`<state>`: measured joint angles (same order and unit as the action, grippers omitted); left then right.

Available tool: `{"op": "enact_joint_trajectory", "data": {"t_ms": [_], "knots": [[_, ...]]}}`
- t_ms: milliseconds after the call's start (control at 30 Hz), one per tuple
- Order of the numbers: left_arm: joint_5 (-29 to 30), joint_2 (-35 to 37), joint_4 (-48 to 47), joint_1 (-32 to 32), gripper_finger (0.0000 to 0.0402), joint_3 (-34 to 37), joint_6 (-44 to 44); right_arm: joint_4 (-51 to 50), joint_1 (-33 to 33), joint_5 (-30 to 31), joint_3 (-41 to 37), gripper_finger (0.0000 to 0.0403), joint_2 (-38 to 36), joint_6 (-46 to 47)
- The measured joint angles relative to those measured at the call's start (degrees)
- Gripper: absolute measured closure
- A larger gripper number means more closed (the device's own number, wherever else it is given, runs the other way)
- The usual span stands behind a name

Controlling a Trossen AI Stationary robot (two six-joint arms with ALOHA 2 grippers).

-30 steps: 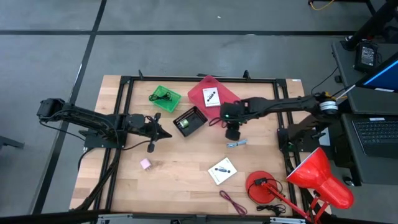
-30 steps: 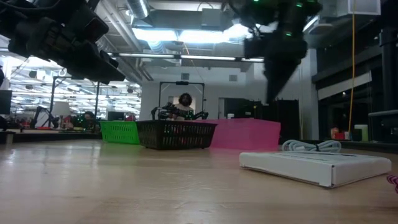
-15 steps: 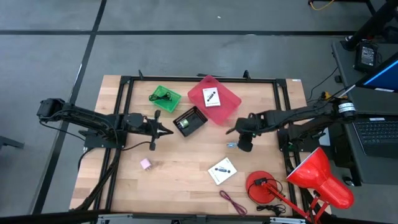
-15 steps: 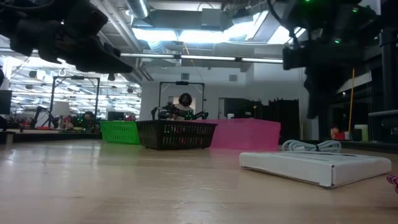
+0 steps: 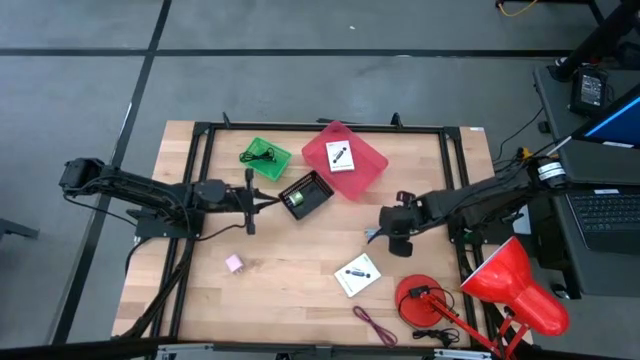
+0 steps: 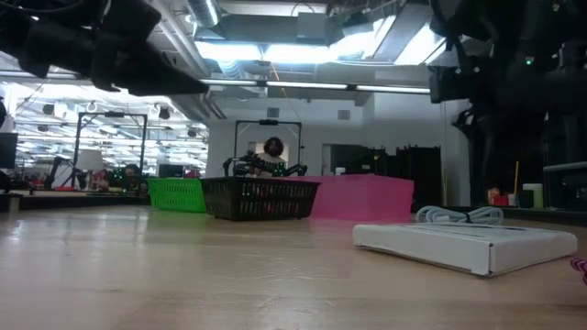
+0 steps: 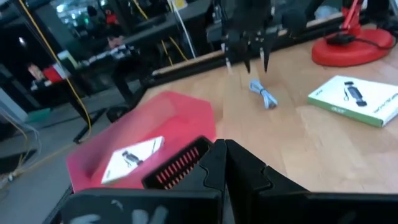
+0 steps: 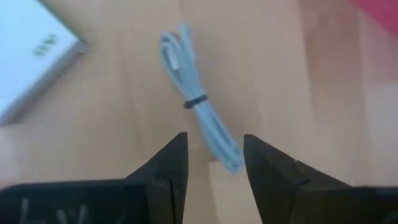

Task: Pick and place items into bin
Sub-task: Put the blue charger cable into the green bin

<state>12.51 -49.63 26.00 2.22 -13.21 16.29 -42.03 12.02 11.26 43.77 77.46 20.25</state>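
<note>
A grey-blue cable bundle (image 8: pixel 195 107) lies flat on the wood, also seen in the left wrist view (image 7: pixel 263 94). My right gripper (image 8: pixel 214 155) hangs open above it, pointing down, with the cable's near end showing between the fingers and untouched; from above it (image 5: pixel 380 234) stands right of centre. One white card (image 5: pixel 357 273) lies near the front and another (image 5: pixel 340 157) sits in the pink bin (image 5: pixel 365 170). A pink cube (image 5: pixel 233 263) and a maroon cord (image 5: pixel 372 325) rest on the table. My left gripper (image 5: pixel 268 204) is shut and empty beside the black basket (image 5: pixel 305 194).
A green bin (image 5: pixel 265 158) stands at the far side, left of the pink bin. A red desk lamp (image 5: pixel 470 290) fills the near right corner. A black frame (image 5: pixel 300 128) edges the table. Bare wood lies between the pink cube and the white card.
My right gripper has swung from beside the pink bin toward the table's near right and come down, stopping above the grey-blue cable; its opening looks unchanged. My left gripper has rolled and tipped at the wrist in place, still shut. No item has moved.
</note>
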Motion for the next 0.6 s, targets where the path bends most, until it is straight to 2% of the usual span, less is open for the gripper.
{"op": "enact_joint_trajectory", "data": {"t_ms": [167, 600], "knots": [[-0.06, 0.00, 0.42, 0.00, 0.0398, -0.02, 0.17, 0.22, 0.06, 1.31, 0.00, 0.0270, 2.09, 0.34], [-0.15, 0.00, 0.39, 0.00, 0.0398, -0.02, -0.04, 0.53, 0.06, -0.25, 0.00, 0.0269, 8.49, -0.38]]}}
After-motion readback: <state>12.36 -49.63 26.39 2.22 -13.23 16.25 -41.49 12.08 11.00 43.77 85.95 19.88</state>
